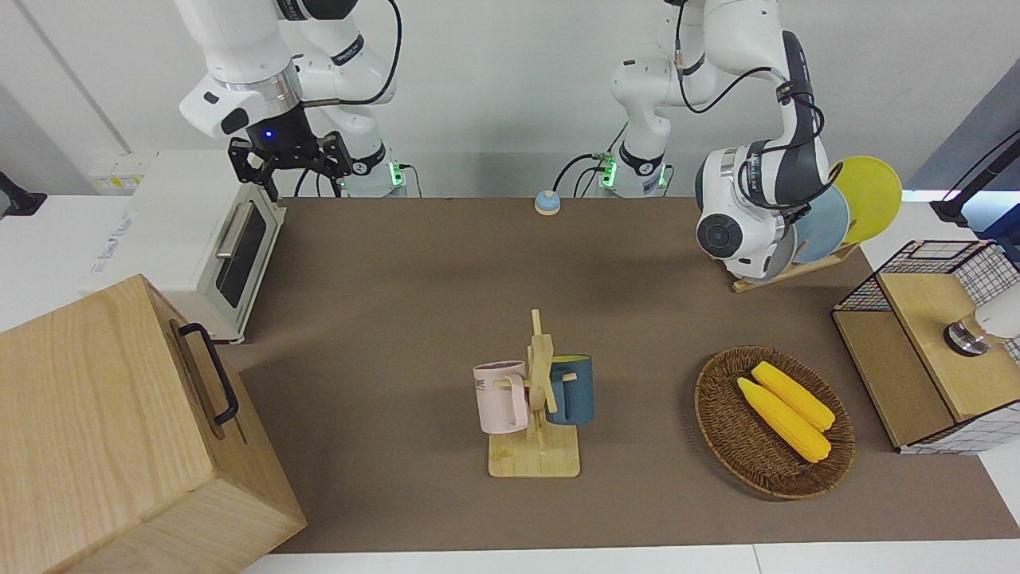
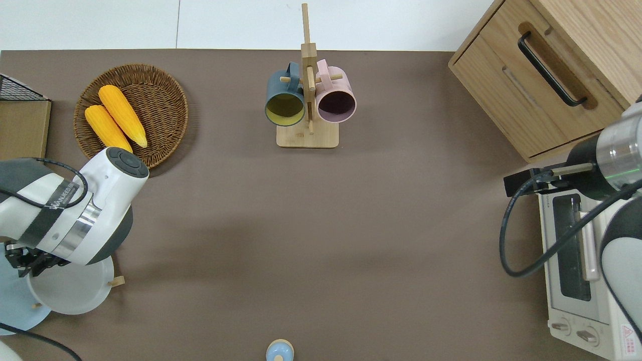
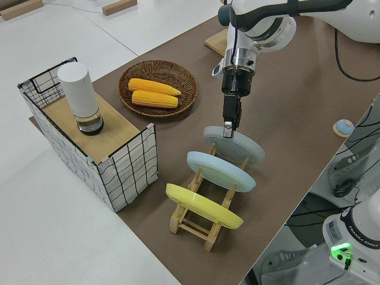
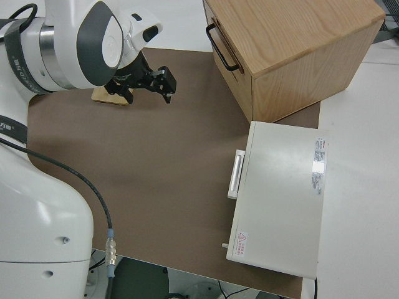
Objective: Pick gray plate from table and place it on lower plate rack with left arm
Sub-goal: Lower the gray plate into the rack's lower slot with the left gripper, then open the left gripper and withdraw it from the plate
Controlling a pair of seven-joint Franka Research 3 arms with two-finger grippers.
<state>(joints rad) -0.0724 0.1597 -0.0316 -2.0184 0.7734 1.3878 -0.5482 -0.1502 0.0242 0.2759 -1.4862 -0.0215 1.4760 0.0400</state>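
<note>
The gray plate [image 3: 238,148] leans in an end slot of the lower plate rack [image 3: 195,223], on the side toward the table's middle. My left gripper [image 3: 228,128] comes down from above and is letting go of the plate's upper rim. In the overhead view the left arm's wrist hides most of the gripper [image 2: 22,262], and the gray plate [image 2: 75,292] shows below it. From the front, only a sliver of the gray plate [image 1: 786,252] shows past the arm. The right arm is parked, with its gripper [image 1: 292,164] open.
A light blue plate [image 3: 221,171] and a yellow plate [image 3: 203,206] fill the rack's other slots. A wicker basket [image 2: 165,108] with two corn cobs lies farther out, and a wire basket [image 3: 127,172] stands beside the rack. A mug tree [image 2: 307,100], toaster oven [image 2: 577,271] and wooden cabinet [image 2: 546,75] stand elsewhere.
</note>
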